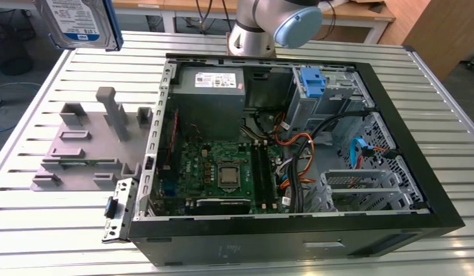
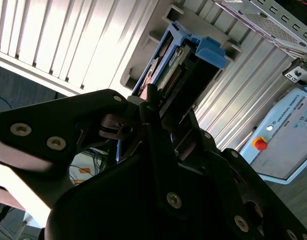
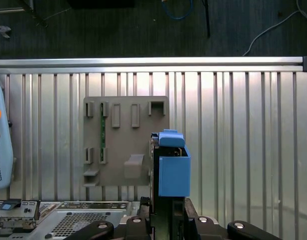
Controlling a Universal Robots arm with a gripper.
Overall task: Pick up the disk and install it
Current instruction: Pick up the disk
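Disk [image 1: 77,20] is off the tabletop [image 1: 45,230], held high at the exterior view's upper left with its label toward the camera and its top cut off by the frame edge. In the first wrist view the gripper [image 3: 167,212] has its jaws clamped on the end of the disk nearest the wrist. The blue carrier end points away, hanging over the edge of the grey holder [image 3: 124,142] — clear of it, not touching. The open computer case [image 1: 298,247] lies well apart, toward the exterior view's right. A lone blue bracket [image 1: 313,80] sits in the drive cage beside the power supply [image 1: 209,80]. The step in hand reads as the carry. To do it well, I judge: hold the clamp firm, keep the disk square in the jaws so it cannot pivot, travel high enough to clear the holder's posts and the case wall, and mind the loose cables [image 1: 298,149] inside. Hard to make out — exactly where the jaws bite, since the black gripper body covers that end in both wrist views; also which bay is free, and whether the carrier's tabs are sound.
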